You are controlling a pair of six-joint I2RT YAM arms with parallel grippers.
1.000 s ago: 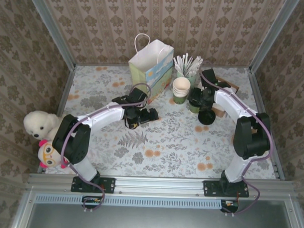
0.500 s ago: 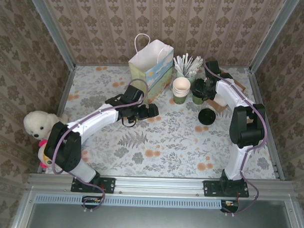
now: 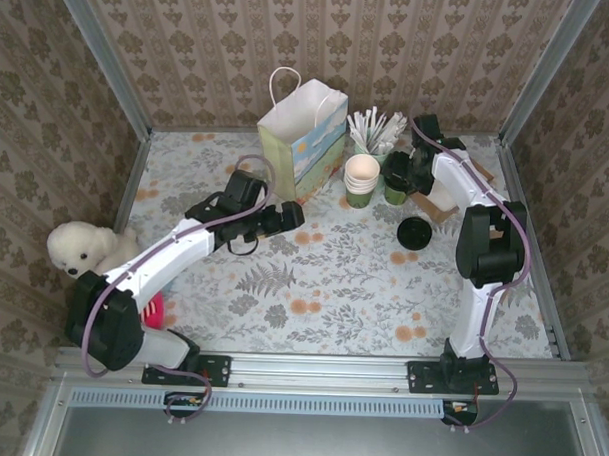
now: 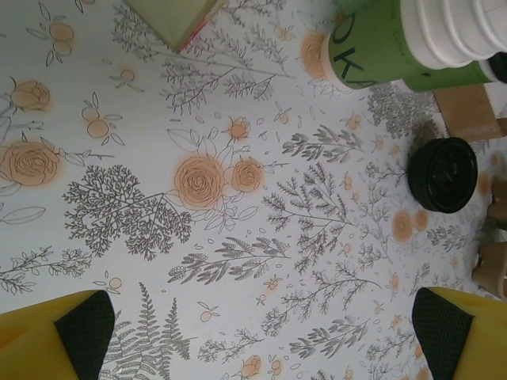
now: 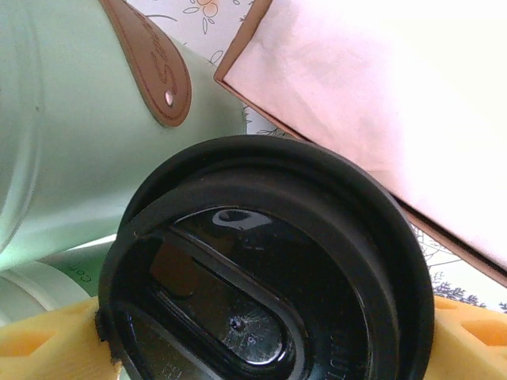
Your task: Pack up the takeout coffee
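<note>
Top view. Takeout coffee at the far right of the table, just beside the stack of cups and in front of the holder of white sticks. Right gripper directly over it. Left gripper near the paper bag, jaws spread wide, nothing between them. Spare lid flat on the table, apart from the coffee.

Left wrist view. Dark letters "OKA" on the green side of the stack of cups, rest of the word cut off. Faint print on the brown box nearby, too small to read.

Right wrist view. Yellow fingers either side of the takeout coffee's black top, close against its rim; clamped or merely alongside, impossible to tell. Raised lettering on that rim blurred. Stamped word on the holder's leather tag unreadable. Pale napkins in the brown box to the right.
</note>
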